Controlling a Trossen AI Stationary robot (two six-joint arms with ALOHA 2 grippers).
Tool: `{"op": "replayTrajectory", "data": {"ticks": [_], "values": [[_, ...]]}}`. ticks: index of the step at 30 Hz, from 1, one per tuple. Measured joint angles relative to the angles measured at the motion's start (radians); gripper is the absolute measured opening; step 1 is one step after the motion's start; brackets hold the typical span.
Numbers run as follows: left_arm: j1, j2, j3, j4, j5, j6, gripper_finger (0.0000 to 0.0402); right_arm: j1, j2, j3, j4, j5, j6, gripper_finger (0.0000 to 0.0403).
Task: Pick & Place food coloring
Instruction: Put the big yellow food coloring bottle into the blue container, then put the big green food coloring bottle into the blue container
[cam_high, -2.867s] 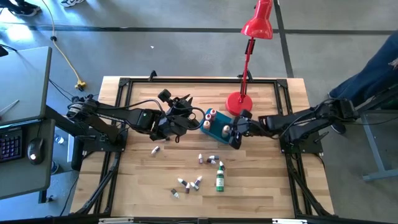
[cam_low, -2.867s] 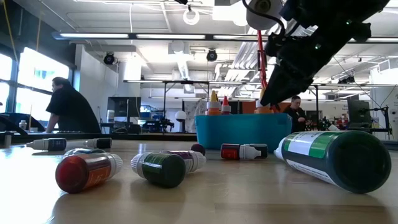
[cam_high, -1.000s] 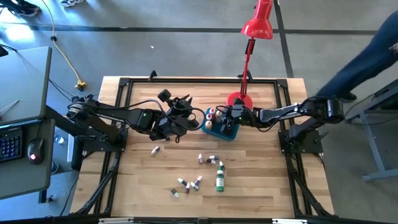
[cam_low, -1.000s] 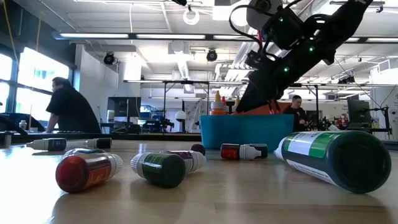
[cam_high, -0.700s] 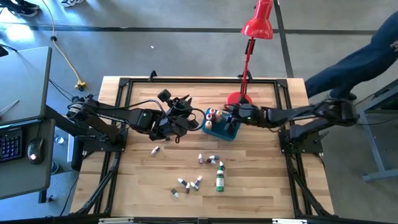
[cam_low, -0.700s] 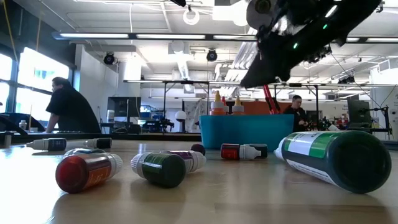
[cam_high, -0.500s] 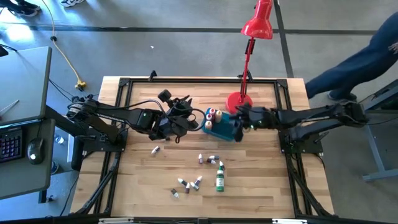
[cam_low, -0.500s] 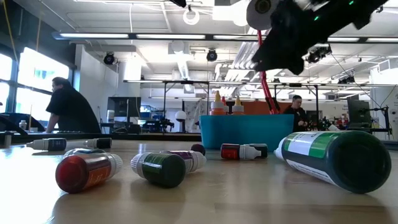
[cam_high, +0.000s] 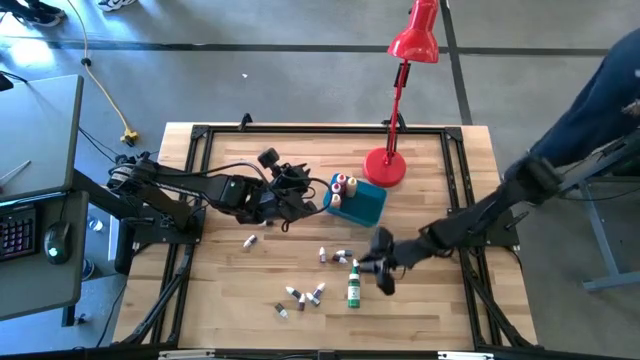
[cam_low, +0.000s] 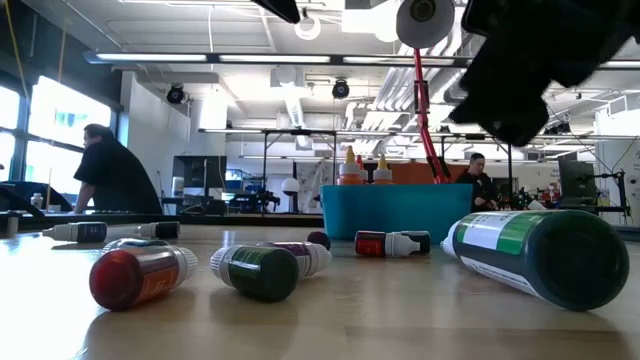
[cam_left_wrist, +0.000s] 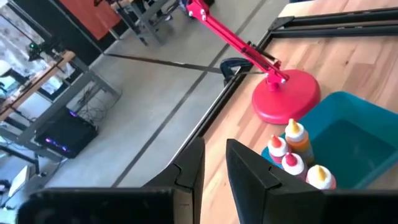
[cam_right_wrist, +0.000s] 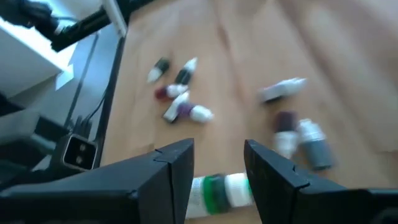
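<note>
High view: small pointed-cap food coloring (cam_high: 353, 291) bottles lie scattered.

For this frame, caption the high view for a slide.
Right tool hovers open beside the green bottle; four bottles stand in the teal tub.

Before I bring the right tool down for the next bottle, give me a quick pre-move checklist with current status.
1. Right tool empty, fingers apart: ok.
2. Right tool over a target: ok, the large green bottle lies just below its fingers in the wrist view.
3. Bottles already standing in the teal tub: ok, four at its left end.
4. Left tool out of the way: ok, slightly open, beside the tub.
5. Red lamp base clear of the path: ok.
6. Neighbouring small bottles spaced enough from the target: cannot tell.
</note>
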Motion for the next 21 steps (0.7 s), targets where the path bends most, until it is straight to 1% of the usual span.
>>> {"op": "replayTrajectory", "data": {"ticks": [4, 7, 11, 15, 21], "values": [[0.0, 0.0, 0.0, -0.013, 0.024, -0.009, 0.0062, 0.032, 0.129, 0.0, 0.158, -0.03, -0.003, 0.0134], [0.0, 0.0, 0.0, -0.018, 0.063, -0.005, 0.0062, 0.032, 0.165, 0.0, 0.218, -0.024, -0.044, 0.0134], [0.0, 0.0, 0.0, -0.023, 0.15, 0.003, 0.0062, 0.032, 0.168, 0.0, 0.236, 0.016, -0.088, 0.0134], [0.0, 0.0, 0.0, -0.014, 0.253, 0.002, 0.0062, 0.032, 0.159, 0.0, 0.241, 0.003, -0.133, 0.0133], [0.0, 0.0, 0.0, -0.013, 0.434, 0.001, 0.0062, 0.032, 0.159, 0.0, 0.237, 0.012, -0.237, 0.0133]]}}
